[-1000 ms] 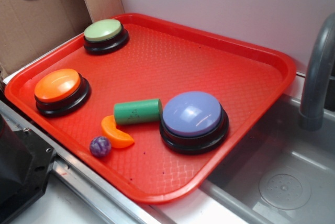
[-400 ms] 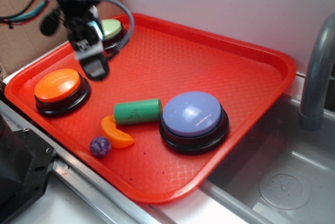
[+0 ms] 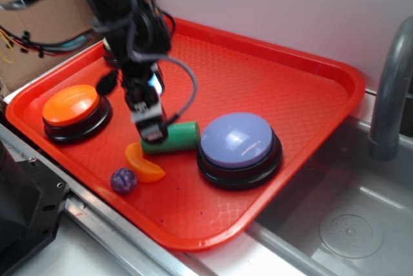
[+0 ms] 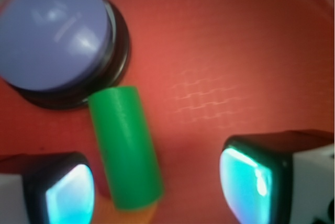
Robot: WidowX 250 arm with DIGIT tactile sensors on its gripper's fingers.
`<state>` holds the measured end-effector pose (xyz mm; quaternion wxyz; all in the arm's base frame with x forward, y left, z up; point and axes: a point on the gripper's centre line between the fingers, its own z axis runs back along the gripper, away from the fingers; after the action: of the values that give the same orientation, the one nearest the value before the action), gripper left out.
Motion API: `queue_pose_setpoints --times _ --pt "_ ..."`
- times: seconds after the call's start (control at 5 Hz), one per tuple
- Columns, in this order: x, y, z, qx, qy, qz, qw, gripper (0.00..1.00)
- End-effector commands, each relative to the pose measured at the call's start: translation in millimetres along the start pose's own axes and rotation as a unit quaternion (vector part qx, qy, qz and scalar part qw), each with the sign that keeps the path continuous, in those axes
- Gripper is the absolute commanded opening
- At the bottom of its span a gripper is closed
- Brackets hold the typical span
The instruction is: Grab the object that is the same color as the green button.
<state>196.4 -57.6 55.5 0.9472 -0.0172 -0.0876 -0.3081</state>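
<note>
The green cylinder (image 3: 184, 135) lies on its side on the red tray (image 3: 310, 95), just left of the lavender-blue button (image 3: 237, 139). My gripper (image 3: 150, 129) hangs over the cylinder's left end, open and empty. In the wrist view the cylinder (image 4: 125, 150) lies between the two pads, close to the left pad (image 4: 68, 195) and well apart from the right pad (image 4: 246, 179); the gripper's middle (image 4: 157, 187) is just right of it. The green button is hidden behind my arm at the tray's back left.
An orange button (image 3: 71, 105) stands at the tray's left. An orange crescent (image 3: 145, 166) and a small purple ball (image 3: 123, 180) lie at the front left, by the cylinder's end. A sink (image 3: 348, 224) and grey faucet (image 3: 390, 95) are at the right.
My gripper has moved from the back left of the tray, near the green button, forward and right to over the green cylinder. The objects have not moved.
</note>
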Motion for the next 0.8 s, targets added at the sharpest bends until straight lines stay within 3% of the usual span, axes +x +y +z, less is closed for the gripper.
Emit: queue_pose_setpoints --times 0.0,0.2,0.4,0.6 --pt "-2 -20 -25 -0.011 0.005 -0.023 1.000 1.00" --pt "-4 -19 -34 -0.006 0.014 -0.022 1.000 1.00" --pt "-3 -11 -40 0.013 0.041 0.004 0.999 0.13" --pt "-3 -3 -33 0.009 0.036 0.000 0.999 0.00"
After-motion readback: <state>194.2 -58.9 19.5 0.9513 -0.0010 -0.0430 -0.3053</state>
